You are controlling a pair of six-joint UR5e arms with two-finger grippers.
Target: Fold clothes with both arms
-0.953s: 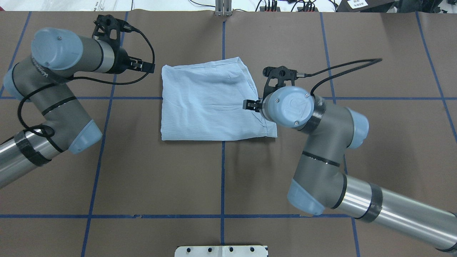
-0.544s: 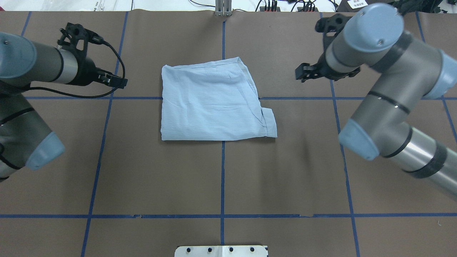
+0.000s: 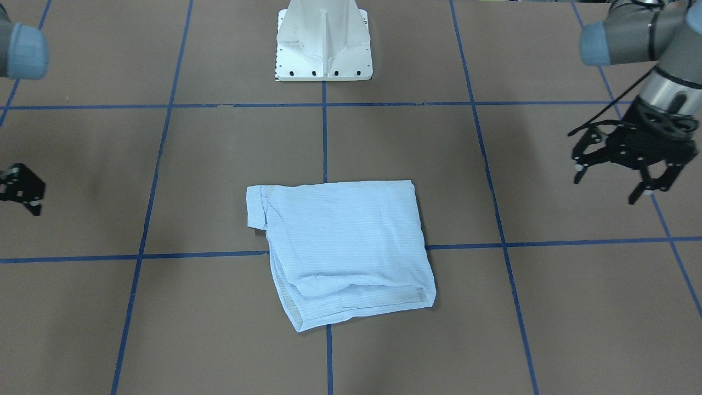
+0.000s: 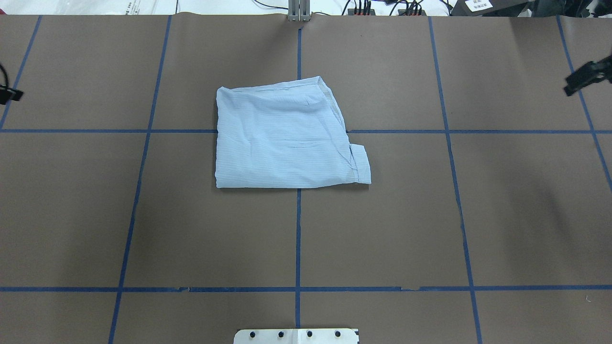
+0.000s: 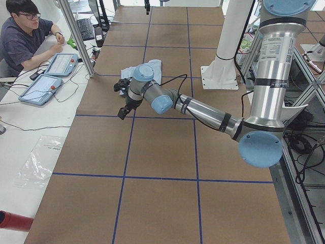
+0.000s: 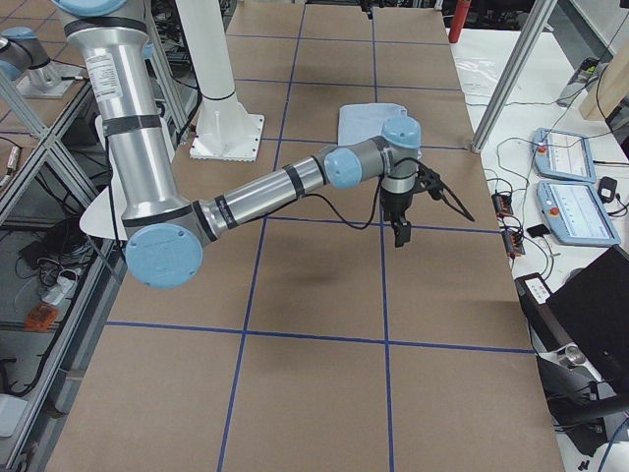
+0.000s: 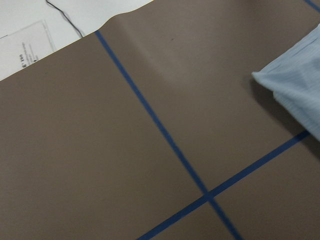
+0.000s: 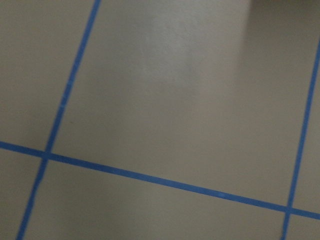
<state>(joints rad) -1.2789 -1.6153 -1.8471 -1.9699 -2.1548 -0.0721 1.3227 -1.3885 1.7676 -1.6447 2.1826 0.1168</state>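
The light-blue striped shirt (image 4: pixel 287 138) lies folded into a rough square at the table's middle, flat, with nothing touching it; it also shows as the shirt (image 3: pixel 343 247) and a corner of the shirt (image 7: pixel 300 85). My left gripper (image 3: pixel 606 189) hangs open and empty far out to the shirt's side, only its tip showing as the left gripper (image 4: pixel 7 93). The right gripper (image 4: pixel 585 79) is far out on the other side, cut off by the view's edge as the right gripper (image 3: pixel 22 189); whether it is open or shut I cannot tell.
The white robot base (image 3: pixel 323 44) stands at the table's near edge behind the shirt. Blue tape lines (image 4: pixel 298 239) grid the brown table cover. A person (image 5: pixel 28 35) sits with two tablets (image 5: pixel 48 76) past the table's far side.
Both arms have swung outward from the shirt to the table's sides. The right gripper, which was at the shirt's right edge, has left it. The shirt has stayed put.
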